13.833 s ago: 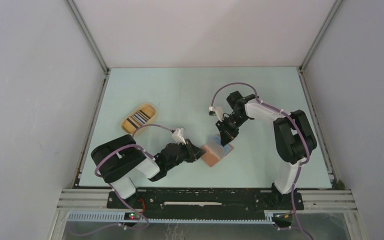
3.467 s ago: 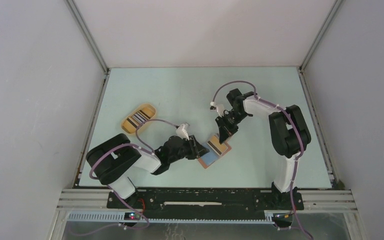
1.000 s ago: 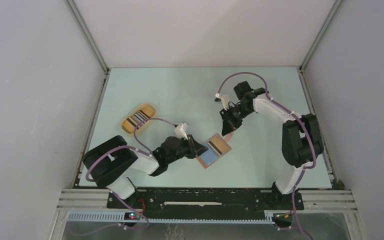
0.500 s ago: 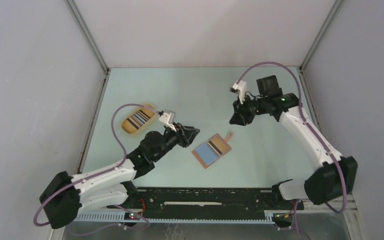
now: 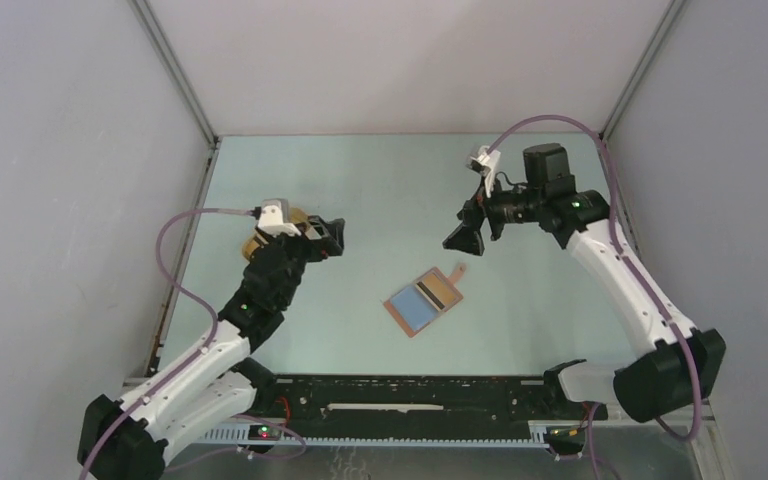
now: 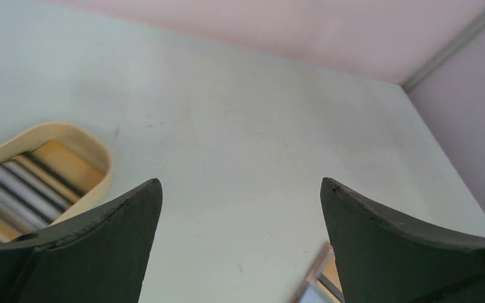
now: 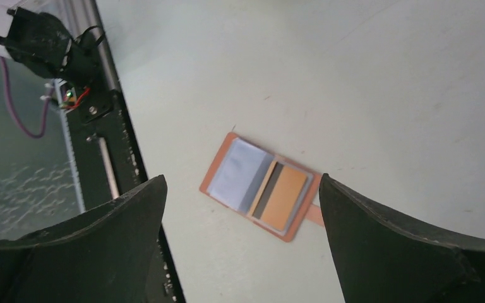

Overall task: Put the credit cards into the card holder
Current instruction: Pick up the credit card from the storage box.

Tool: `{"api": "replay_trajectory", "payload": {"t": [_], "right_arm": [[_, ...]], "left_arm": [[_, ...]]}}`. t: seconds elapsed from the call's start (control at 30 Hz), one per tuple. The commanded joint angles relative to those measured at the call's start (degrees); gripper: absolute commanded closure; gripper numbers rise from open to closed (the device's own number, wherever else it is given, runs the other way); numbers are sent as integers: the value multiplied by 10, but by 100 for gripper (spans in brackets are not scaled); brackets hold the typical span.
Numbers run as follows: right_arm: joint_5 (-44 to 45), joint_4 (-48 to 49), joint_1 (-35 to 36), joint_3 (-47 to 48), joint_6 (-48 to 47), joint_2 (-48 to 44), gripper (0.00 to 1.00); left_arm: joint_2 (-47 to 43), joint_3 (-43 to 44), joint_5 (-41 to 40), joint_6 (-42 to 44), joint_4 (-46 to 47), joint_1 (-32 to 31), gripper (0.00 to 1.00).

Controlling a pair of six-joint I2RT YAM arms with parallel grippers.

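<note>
A pale green table (image 5: 380,180) sits boxed in by plain grey walls, the two arms rising from its near edge; the card holder (image 7: 262,187) lies opened flat around the middle of the table, somewhat toward the near edge, its tab pointing to the far right corner. One half shows the bare blue-grey inside; the other half carries an orange card with a dark stripe (image 7: 282,196), which looks seated in its pocket, so I judge that at least one card is in. The remaining credit cards (image 6: 22,189) lie as a striped row in the yellow oval tray (image 6: 106,169) near the left edge, well apart from the holder; how many there are cannot be counted. The left gripper (image 5: 328,236) hangs above the table just beside the tray, jaws spread wide with nothing between them; the right gripper (image 5: 463,233) hangs over the far right part, likewise spread and empty, looking down on the holder. By my reading the task is part done; the tray's cards need fetching and inserting, and the holder is not yet folded.
</note>
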Motion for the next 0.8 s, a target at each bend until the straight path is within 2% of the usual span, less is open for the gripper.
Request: {"api": "replay_trajectory", "payload": {"t": [0.0,0.17,0.37,0.5,0.53,0.63,0.77], "right_arm": [[-65,5,-3,-24,18,39,1],[-68,8,-3,-42,13,70,4],[-67,0,-3,-42,4,98,6],[-66,0,-3,-42,0,112,7],[-65,-2,-3,-41,-2,114,7],[-63,-4,-5,-42,-6,120,7],[-66,-4,-5,-42,-9,122,7]], "left_arm": [[22,37,34,-72,-54,87,0],[95,47,74,-146,-47,178,1],[297,220,96,-164,-157,228,5],[409,293,174,-206,-166,258,27],[422,304,177,-213,-166,259,29],[442,316,165,-214,-170,258,30],[424,313,56,-207,-237,257,30]]}}
